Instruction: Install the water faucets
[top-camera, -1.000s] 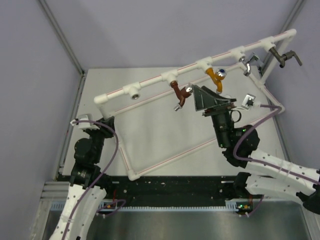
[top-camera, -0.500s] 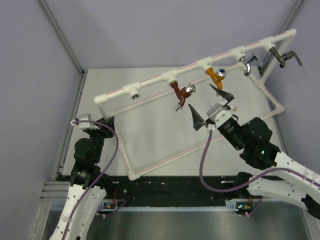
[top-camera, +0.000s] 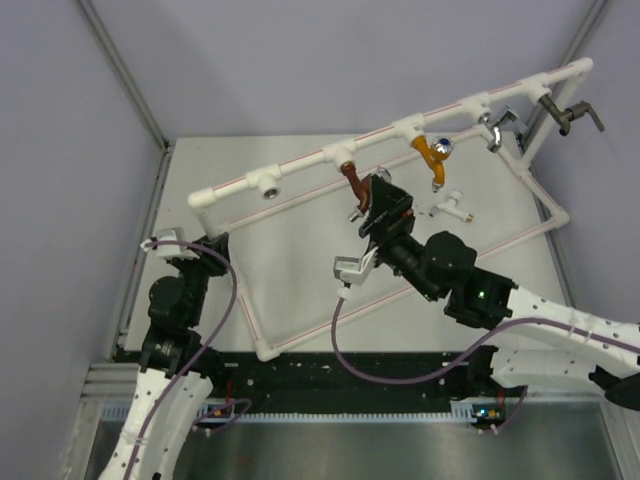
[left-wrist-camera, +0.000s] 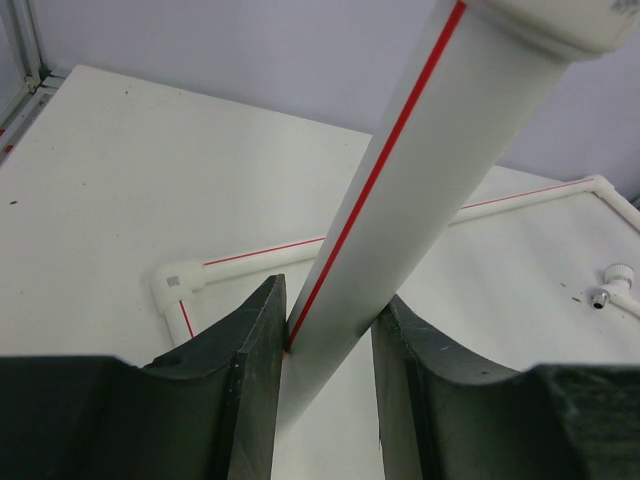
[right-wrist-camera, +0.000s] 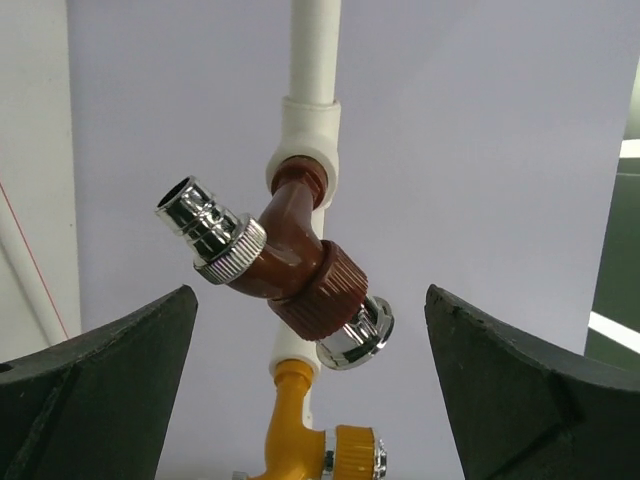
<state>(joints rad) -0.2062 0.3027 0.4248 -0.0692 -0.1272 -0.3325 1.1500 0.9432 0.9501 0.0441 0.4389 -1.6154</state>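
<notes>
Two things have changed in the last second. The right jaws have swung leftward across the surface (top-camera: 300, 250) and now face the brown faucet (right-wrist-camera: 290, 265). The white faucet (top-camera: 452, 207), which that arm had been covering, now shows in the open. It lies loose to the right of the brown faucet and well apart from it.

The right jaws are spread wide, one on each side of the brown faucet, and touch nothing. The brown faucet hangs from a tee socket of the pipe frame (left-wrist-camera: 420, 170), with its silver spout tilted aside.

The left jaws have not moved. They pinch a slanted pipe of the frame, well to the left of the brown faucet, probably to steady it.

The likely next step is closing on the brown faucet to screw it tighter. The white faucet is not yet installed, and an empty socket (top-camera: 268, 183) waits left of the brown faucet.
</notes>
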